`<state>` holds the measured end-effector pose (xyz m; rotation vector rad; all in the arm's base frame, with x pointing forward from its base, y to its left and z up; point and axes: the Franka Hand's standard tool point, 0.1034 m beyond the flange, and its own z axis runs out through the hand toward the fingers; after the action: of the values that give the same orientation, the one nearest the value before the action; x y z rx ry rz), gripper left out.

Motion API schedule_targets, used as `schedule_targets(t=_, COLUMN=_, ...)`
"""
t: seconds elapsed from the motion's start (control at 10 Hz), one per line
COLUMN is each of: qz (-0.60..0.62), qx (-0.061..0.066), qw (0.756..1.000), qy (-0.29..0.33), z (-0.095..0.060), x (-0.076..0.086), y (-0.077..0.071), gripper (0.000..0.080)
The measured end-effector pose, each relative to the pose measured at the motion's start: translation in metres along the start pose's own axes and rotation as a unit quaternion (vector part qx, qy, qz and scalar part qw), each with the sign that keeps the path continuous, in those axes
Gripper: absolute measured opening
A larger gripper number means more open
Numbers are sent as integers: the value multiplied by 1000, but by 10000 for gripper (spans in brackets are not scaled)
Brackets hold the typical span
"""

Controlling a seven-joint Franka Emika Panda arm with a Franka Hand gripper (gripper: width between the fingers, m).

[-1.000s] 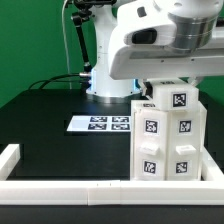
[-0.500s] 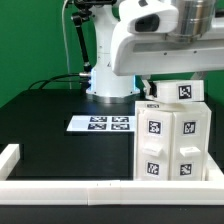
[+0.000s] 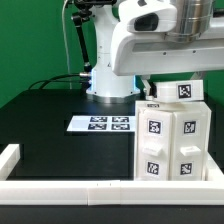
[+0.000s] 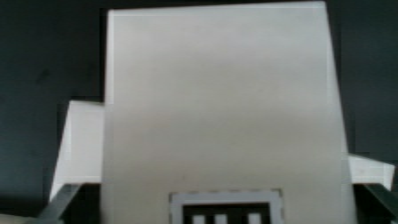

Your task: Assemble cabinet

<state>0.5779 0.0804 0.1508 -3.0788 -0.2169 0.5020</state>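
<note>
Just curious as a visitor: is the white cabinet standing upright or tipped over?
Upright: the cabinet has vertical sides, and its front tags sit level.

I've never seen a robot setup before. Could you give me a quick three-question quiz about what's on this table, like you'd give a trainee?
1. True or false: the cabinet stands at the exterior view's left edge of the table.
2. Where does the marker board lie?
A) on top of the cabinet
B) flat on the table, to the exterior view's left of the cabinet
C) inside the cabinet
3. Fill in the blank: the table's surface is coloured ____.

Key: 1 false (it stands at the exterior view's right); 2 B; 3 black.
</note>
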Motion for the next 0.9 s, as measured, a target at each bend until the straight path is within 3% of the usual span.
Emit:
schedule_targets(t=0.1, qz=0, qx=0, qw=1000, qy=0, z=0, x=0, y=0, gripper=638)
schedule_targets(t=0.2, qz=-2, qx=-1, qw=1000, qy=5, z=-3, x=0, y=-1, gripper=748)
schedule_targets(t=0.3, qz=-5, qx=-2, qw=1000, qy=22, z=-10, x=-1, y=-5, gripper=783)
schedule_targets(t=0.6, qz=-18, qx=-7, qw=992, qy=125, z=-20, x=-13, y=-16, gripper=797)
schedule_targets(t=0.9, qz=-27, qx=-9, qw=990, qy=137, z=-16, x=-15, y=-12, gripper=797)
